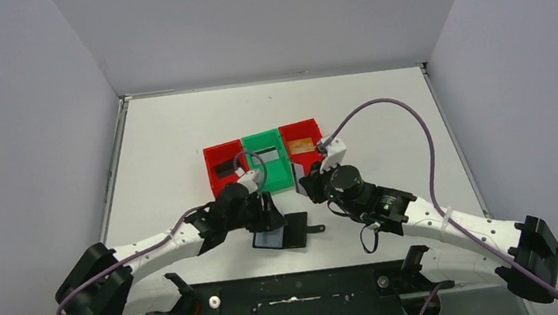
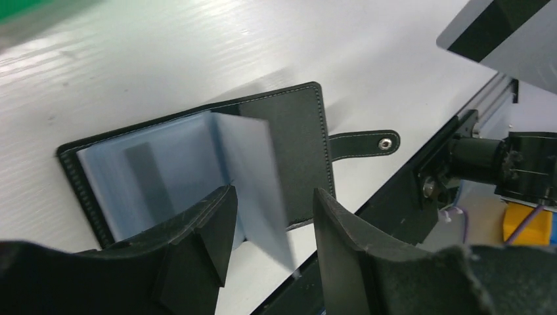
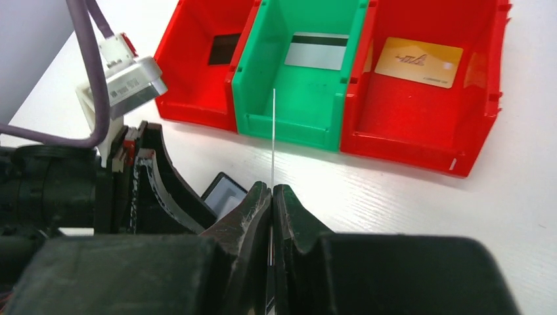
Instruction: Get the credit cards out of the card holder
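Note:
The card holder [image 1: 291, 234] lies open near the table's front edge, its snap tab [image 2: 368, 143] pointing right. One blue-grey pocket leaf [image 2: 253, 170] stands up, blurred, between the jaws of my open left gripper [image 2: 272, 226], close to the left finger. My right gripper [image 3: 272, 191] is shut on a thin credit card [image 3: 273, 131], seen edge-on and pointing at the green bin. In the left wrist view this card [image 2: 506, 29] looks silver-grey with a dark stripe. Another dark-striped card [image 2: 148, 180] shows inside a pocket.
Three bins stand in a row behind the holder. The left red bin [image 3: 197, 79] holds a black card [image 3: 224, 49], the green bin [image 3: 295, 108] a silver-grey card [image 3: 318, 51], and the right red bin [image 3: 427, 125] an orange-gold card [image 3: 420, 61]. The black front rail [image 1: 291, 287] lies close below the holder.

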### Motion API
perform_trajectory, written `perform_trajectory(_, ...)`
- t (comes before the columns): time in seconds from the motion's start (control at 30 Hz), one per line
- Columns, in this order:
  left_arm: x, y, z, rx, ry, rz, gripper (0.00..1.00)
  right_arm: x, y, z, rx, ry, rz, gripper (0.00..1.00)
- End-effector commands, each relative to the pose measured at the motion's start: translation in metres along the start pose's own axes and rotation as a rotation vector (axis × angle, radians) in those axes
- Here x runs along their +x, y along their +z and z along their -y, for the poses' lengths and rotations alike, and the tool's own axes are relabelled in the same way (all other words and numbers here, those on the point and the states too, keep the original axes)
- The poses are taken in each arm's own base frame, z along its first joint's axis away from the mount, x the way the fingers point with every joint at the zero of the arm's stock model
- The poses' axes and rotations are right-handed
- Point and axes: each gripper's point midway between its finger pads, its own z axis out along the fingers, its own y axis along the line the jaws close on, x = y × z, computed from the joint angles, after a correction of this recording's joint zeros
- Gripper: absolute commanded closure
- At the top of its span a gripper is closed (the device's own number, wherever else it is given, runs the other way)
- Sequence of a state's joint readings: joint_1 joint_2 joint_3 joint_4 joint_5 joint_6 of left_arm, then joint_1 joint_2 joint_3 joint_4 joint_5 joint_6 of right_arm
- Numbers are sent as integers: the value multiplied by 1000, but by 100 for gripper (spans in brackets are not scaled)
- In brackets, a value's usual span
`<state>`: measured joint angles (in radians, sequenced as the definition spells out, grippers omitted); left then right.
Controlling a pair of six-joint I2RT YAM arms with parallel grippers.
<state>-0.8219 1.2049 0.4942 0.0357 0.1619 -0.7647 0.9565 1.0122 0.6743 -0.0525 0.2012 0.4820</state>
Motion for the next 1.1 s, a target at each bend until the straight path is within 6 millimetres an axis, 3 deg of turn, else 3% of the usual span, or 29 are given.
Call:
perform_trajectory(0.0,-19,11,48,204,19,21,55,-26,-3,10,85,42,90,100)
perform_trajectory(0.23,15,45,38,198,-12,-126,68,-2,-11,31,167,136,66,100)
perform_trajectory(0.5,3,47,46,150,18,-85,65,3,-24,43,183,220,124,100)
perform_trajectory(0.6,6,48,50,160,29,-102,59,7,-27,47,188,239,133,100)
perform_trajectory(0.93,22,51,74,225,75,-134,56,12,-28,55,239,227,108,100)
perform_trajectory(1.07,30,62,64,189,58,-154,57,12,-29,57,250,229,108,100)
